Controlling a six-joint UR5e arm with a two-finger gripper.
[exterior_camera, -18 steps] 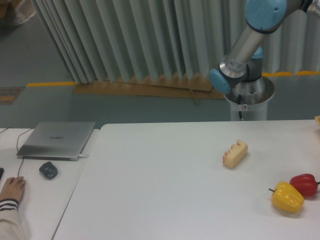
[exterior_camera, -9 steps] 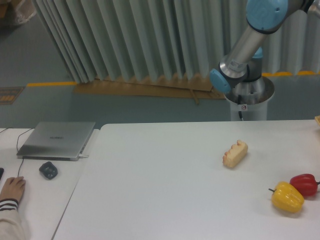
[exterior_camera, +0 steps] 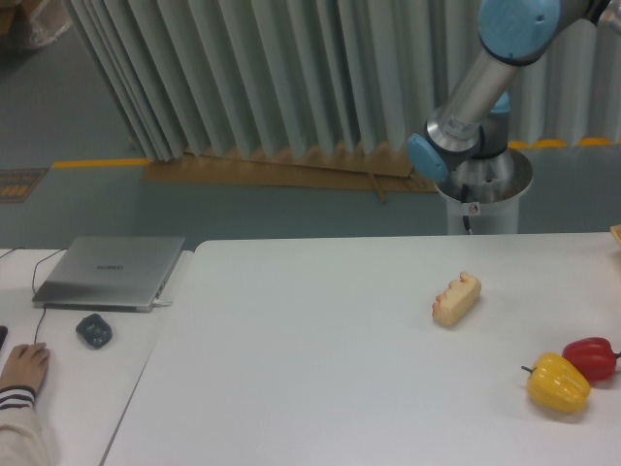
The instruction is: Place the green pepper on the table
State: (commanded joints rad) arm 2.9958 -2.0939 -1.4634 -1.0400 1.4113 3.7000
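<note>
The green pepper is out of view. The white table (exterior_camera: pixel 310 369) fills the lower part of the camera view. Only the arm's base and its lower silver and blue links (exterior_camera: pixel 475 97) show, at the upper right behind the table. The gripper is out of frame.
A yellow pepper (exterior_camera: pixel 558 383) and a red pepper (exterior_camera: pixel 590 357) lie near the table's right edge. A pale cake-like piece (exterior_camera: pixel 456 298) lies right of centre. On the smaller desk at the left are a closed laptop (exterior_camera: pixel 109 272), a mouse (exterior_camera: pixel 93 330) and a person's hand (exterior_camera: pixel 24 367).
The arm's upper blue joint has not visibly moved. Nothing on the table has moved.
</note>
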